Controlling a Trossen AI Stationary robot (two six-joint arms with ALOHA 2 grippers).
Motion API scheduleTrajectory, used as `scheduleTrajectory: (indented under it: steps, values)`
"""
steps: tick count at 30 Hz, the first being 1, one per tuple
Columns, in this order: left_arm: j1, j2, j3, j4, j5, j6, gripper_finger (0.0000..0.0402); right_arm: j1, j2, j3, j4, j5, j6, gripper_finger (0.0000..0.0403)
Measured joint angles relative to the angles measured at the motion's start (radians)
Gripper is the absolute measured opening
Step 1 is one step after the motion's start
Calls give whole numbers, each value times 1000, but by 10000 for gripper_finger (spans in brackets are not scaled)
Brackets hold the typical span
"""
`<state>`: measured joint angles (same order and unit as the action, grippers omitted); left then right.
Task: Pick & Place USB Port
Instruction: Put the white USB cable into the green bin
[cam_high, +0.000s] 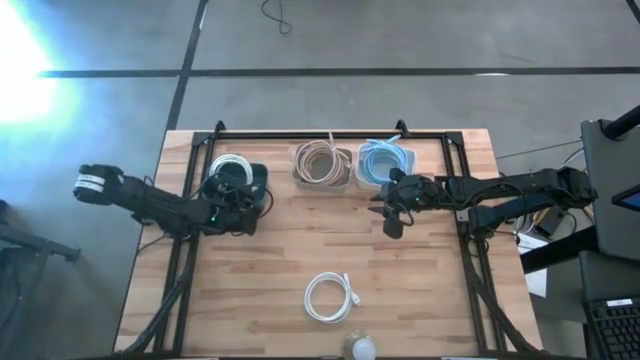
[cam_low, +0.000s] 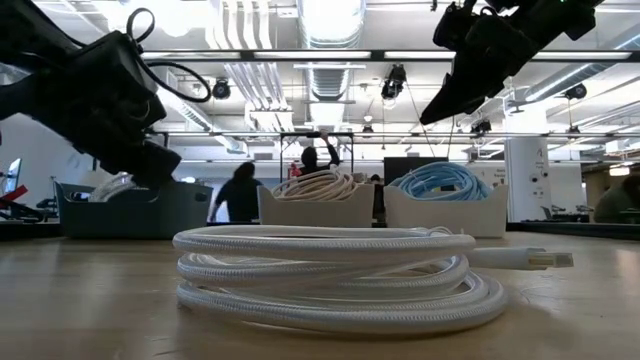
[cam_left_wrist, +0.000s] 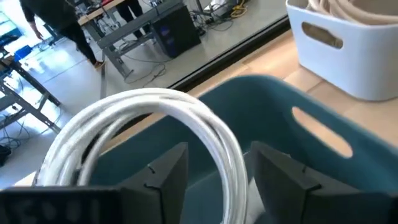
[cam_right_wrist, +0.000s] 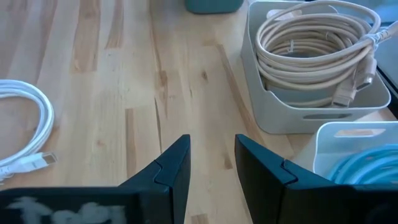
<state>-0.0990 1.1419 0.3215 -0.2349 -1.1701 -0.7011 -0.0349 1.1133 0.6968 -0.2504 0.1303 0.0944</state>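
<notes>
Three bins (cam_high: 322, 165) stand in a row along the far edge of our wooden table (cam_high: 280, 270): a dark teal one (cam_high: 238, 178) on the left holding a white coil, a pale one in the middle holding a beige cable (cam_right_wrist: 314, 38), and a pale one (cam_high: 385, 163) on the right holding a blue cable (cam_low: 440, 182). We see the task's thing, a coiled white USB cable (cam_high: 328, 297), lying flat on the table near the front edge, well apart from both arms. Its loops are stacked in a rough ring, and its loose tail runs along the ring's right side to a plug that points toward the right side of the table; in the low view the plug (cam_low: 535, 259) sticks out to the right of the coil. Our left gripper (cam_left_wrist: 214, 171) hangs over the teal bin with its fingers apart, a strand of the white coil (cam_left_wrist: 149, 118) passing between them; we cannot tell whether they touch it. Our right gripper (cam_right_wrist: 211, 165) hangs above bare table just in front of the blue-cable bin, fingers apart and holding nothing. People show in the room behind.
</notes>
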Motion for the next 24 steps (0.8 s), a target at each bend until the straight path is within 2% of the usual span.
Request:
scheduleTrajectory:
  steps: [8,13,17,24]
  values:
    - [0,0,114,0,-31,153,189,0,0,0,0,0,3,118]
    - [0,0,256,0,16,227,188,0,0,0,0,0,7,118]
    - [0,0,373,0,163,250,186,0,0,0,0,0,15,118]
    - [-1,8,478,24,572,253,186,0,0,0,0,0,34,118]
